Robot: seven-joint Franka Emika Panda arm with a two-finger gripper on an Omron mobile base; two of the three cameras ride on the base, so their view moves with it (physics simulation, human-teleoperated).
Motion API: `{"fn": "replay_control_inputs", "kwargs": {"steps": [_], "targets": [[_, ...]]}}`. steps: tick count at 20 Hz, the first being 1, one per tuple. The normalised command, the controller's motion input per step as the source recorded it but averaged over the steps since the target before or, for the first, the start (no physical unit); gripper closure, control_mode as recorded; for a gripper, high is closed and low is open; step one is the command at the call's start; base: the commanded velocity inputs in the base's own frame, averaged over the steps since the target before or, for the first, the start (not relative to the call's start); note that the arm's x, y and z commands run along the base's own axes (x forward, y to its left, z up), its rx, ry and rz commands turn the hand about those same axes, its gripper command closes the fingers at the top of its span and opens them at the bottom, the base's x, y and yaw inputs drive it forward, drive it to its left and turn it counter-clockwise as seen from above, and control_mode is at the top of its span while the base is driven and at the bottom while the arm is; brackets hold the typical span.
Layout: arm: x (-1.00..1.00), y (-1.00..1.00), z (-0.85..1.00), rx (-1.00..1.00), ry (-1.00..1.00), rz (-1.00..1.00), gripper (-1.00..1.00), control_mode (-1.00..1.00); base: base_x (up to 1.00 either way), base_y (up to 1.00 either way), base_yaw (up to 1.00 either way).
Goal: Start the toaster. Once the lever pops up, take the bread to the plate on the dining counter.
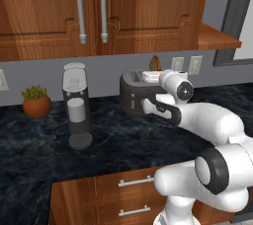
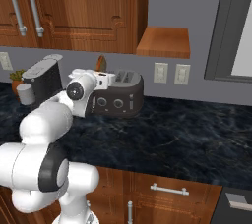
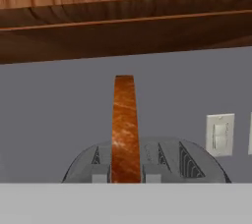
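Bread [image 3: 124,129] pinched in your gripper [image 3: 125,179], held upright above the toaster [image 3: 162,161], centre frame. Toasting looks finished; you still owe the carry to the plate.

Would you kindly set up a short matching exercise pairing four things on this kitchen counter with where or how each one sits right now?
Things:
1. bread
2. toaster
3. coffee machine
4. potted plant

Places or states:
A. far left on the counter, in a terracotta pot
B. standing upright above a toaster slot, held edge-on
C. near the wall sockets, knobs on its front
D. between the plant and the toaster, tall and silver-black

Pairs: 1-B, 2-C, 3-D, 4-A
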Motion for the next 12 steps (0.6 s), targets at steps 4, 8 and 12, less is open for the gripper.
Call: {"fn": "replay_control_inputs", "kwargs": {"steps": [4, 8, 12], "targets": [[-1.00, -0.01, 0.40, 0.00, 0.05, 0.00, 1.00, -1.00, 0.00, 0.00, 0.00], [-0.99, 0.00, 0.39, 0.00, 0.19, 0.00, 1.00, -1.00, 0.00, 0.00, 0.00], [-0.99, 0.00, 0.33, 0.00, 0.32, 0.00, 1.00, -1.00, 0.00, 0.00, 0.00]]}}
